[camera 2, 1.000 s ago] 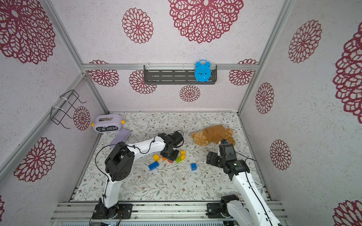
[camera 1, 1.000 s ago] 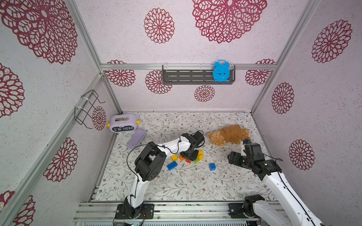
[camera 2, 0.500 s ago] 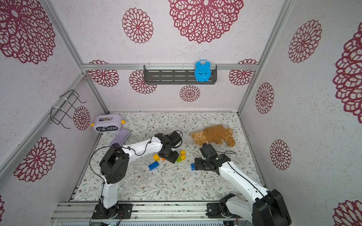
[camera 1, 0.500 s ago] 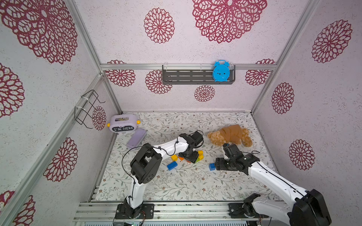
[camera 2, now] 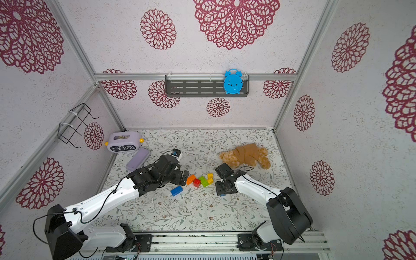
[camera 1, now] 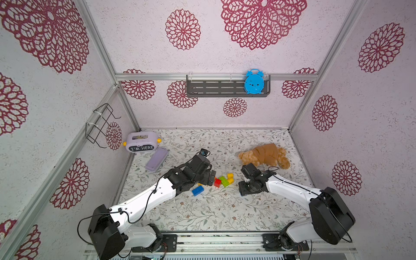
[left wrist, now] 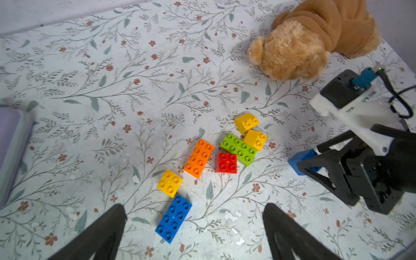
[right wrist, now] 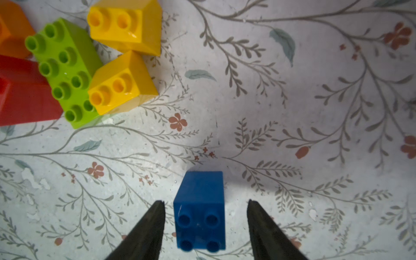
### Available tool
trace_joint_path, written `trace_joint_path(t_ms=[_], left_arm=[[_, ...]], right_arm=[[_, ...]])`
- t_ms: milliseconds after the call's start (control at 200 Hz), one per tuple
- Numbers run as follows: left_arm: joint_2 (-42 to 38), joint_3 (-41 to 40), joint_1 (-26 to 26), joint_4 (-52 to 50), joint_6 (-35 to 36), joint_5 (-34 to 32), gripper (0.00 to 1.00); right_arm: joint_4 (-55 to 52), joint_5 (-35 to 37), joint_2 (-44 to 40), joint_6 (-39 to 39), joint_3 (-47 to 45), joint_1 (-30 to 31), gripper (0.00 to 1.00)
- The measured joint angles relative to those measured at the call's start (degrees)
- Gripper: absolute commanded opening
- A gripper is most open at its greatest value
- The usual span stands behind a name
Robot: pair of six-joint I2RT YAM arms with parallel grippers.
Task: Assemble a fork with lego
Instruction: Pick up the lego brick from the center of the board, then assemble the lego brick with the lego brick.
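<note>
The lego lies as loose bricks in the middle of the mat. They are an orange brick (left wrist: pixel 199 158), a red one (left wrist: pixel 227 162), a lime green one (left wrist: pixel 238 148), two yellow sloped ones (left wrist: pixel 246 122), a yellow square (left wrist: pixel 170 183) and a long blue one (camera 1: pixel 197 190). The fork is out of view. My left gripper (camera 1: pixel 211 177) hangs open just left of the cluster, with nothing between its fingers (left wrist: pixel 117 225). My right gripper (right wrist: pixel 206 202) is down on the mat, open astride a small blue brick (right wrist: pixel 200 209), with a gap on each side.
A brown plush toy (camera 1: pixel 265 155) lies behind the right arm. A lilac "I'M HERE" box (camera 1: pixel 141 141) and a lilac case (camera 1: pixel 157 159) sit at the back left. A wall shelf (camera 1: pixel 216 87) holds a blue clock (camera 1: pixel 254 82). A wire rack (camera 1: pixel 101 126) hangs on the left wall.
My left gripper has opened wide and drawn back from the bricks. My right arm has swung in from the right and come down over the small blue brick, its jaws narrowing.
</note>
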Motion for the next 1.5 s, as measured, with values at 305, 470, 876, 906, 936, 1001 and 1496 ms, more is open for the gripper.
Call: trace_joint_path(t_ms=[305,470,876,906,936,1001,1496], left_arm=[[-9.29,-5.11,0.22,3.58,-0.81,-10.19,0.97],[-15.85,-8.57,0.22,3.69,-0.44,-12.66,0.97],[-39.69,-24.02,0.26,4.11,-0.61,-14.84,0.97],[-41.57,-25.16,0.26,4.44,-0.63,-15.1,0.97],[-43.58,-26.23,0.26,4.81,-0.63,-15.41,0.97],[-47.45,-28.06,0.26,5.44,-0.63,-16.0,0.97],[-47.54,-29.75,0.26,5.07,-0.48,-16.98,0.97]], right_arm=[[-2.27,1.42,1.42,-1.79,2.36,1.05,0.21],[-6.19,2.16,1.42,-9.4,9.42,1.05,0.18],[-13.29,-3.06,10.67,-33.86,31.98,4.09,0.19],[-13.75,-3.3,12.07,-35.06,32.92,4.57,0.19],[-14.29,-3.63,13.77,-36.26,33.94,5.14,0.19],[-15.1,-4.44,17.0,-38.14,35.74,6.14,0.18],[-17.62,-5.66,25.79,-43.41,42.88,10.27,0.19]])
